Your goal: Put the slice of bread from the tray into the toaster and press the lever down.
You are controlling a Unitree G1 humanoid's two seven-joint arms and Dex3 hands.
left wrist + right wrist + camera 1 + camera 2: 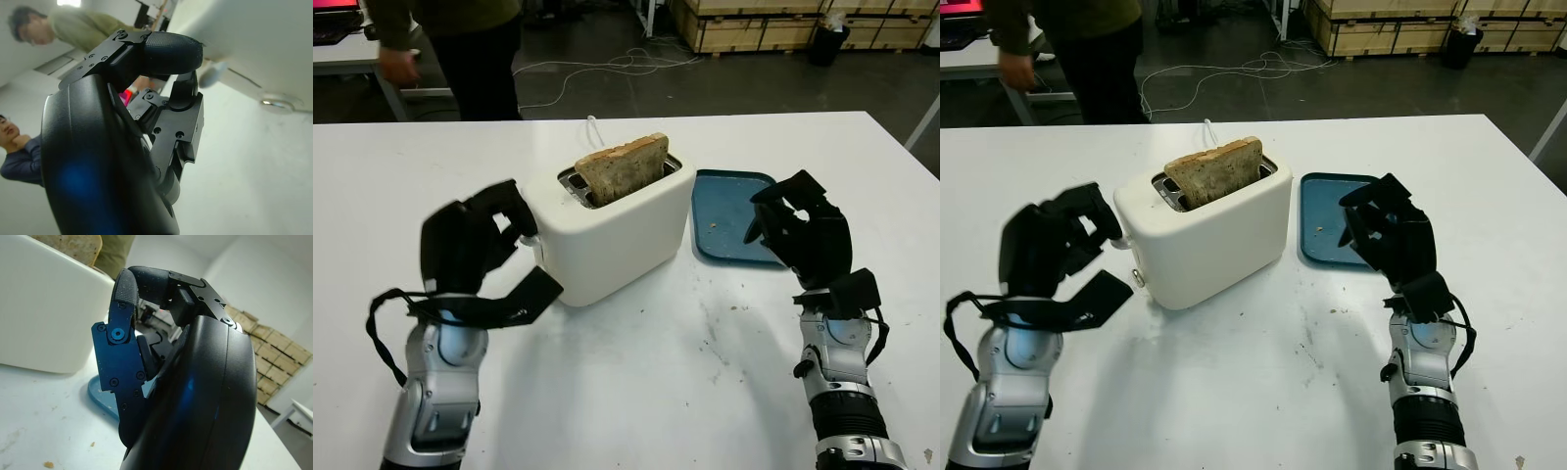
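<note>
With the bread slice (623, 164) standing high in the white toaster (617, 230) slot, the curled, empty left robot hand (499, 230) beside the lever end could slip and shove the toaster across the surface (636, 392), while the right robot hand (800, 235), curled and empty, hangs over the blue tray (729, 211).

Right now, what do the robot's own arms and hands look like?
Both hands, the left hand and the right hand, are matte black three-finger units with blocky, screw-fastened finger segments and textured rounded fingertips. The forearms are silver-grey metal cylinders with ribbed black collars. Black straps and looping black cables wrap each wrist.
</note>
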